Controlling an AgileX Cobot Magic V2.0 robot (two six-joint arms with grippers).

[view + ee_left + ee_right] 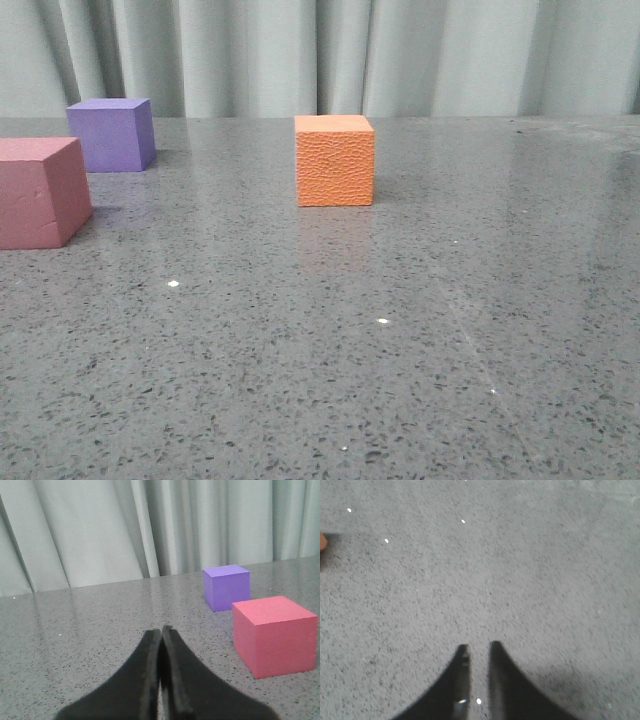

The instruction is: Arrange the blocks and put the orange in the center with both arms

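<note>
The orange cube (335,162), pebbled on its faces, stands alone near the middle of the table. At the far left sit the purple cube (112,135) and, nearer the camera, the pinkish-red cube (38,192), partly cut off by the frame edge. Neither arm shows in the front view. In the left wrist view my left gripper (161,629) is shut and empty, low over the table, with the pinkish-red cube (274,636) and the purple cube (226,586) ahead and off to one side. My right gripper (479,647) hangs over bare table, its jaws a narrow gap apart, holding nothing.
The grey speckled table (400,350) stretches wide to the right of the orange cube. A pale pleated curtain (320,50) closes off the back edge. A reddish-orange sliver (321,541) shows at the border of the right wrist view.
</note>
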